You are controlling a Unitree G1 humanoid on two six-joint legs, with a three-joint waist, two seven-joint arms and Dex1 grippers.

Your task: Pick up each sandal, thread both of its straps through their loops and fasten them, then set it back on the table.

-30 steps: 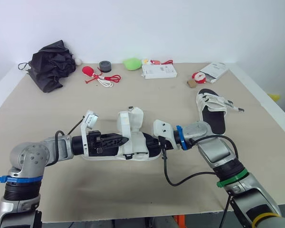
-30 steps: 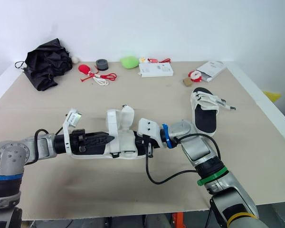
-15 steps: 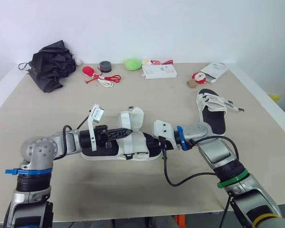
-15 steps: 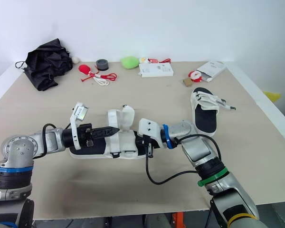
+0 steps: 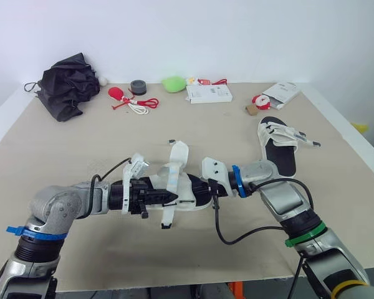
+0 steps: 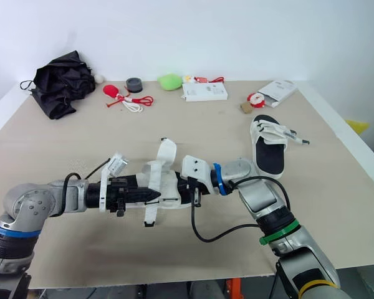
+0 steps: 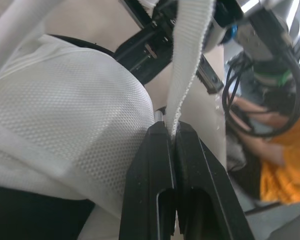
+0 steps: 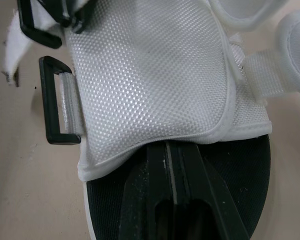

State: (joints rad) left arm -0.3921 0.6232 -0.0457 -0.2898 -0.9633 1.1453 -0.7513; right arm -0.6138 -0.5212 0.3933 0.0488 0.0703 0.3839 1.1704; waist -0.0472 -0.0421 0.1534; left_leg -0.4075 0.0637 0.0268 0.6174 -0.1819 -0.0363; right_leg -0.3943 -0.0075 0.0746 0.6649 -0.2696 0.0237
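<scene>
Presently, the near sandal (image 5: 190,190) is found at the middle of the table (image 5: 81,149), between the two grippers. The left gripper (image 7: 171,132) is clamped tight on a white strap (image 7: 189,60), which is pinched between the fingertips and runs on past them beside the mesh (image 8: 150,70). The right gripper (image 8: 173,150) is pressed together and laid along the black footbed, its tips tucked under the mesh; whether anything is pinched there cannot be told. A black loop (image 8: 52,100) is seen at the mesh edge. The second sandal (image 5: 279,144) is left well apart, to the right.
</scene>
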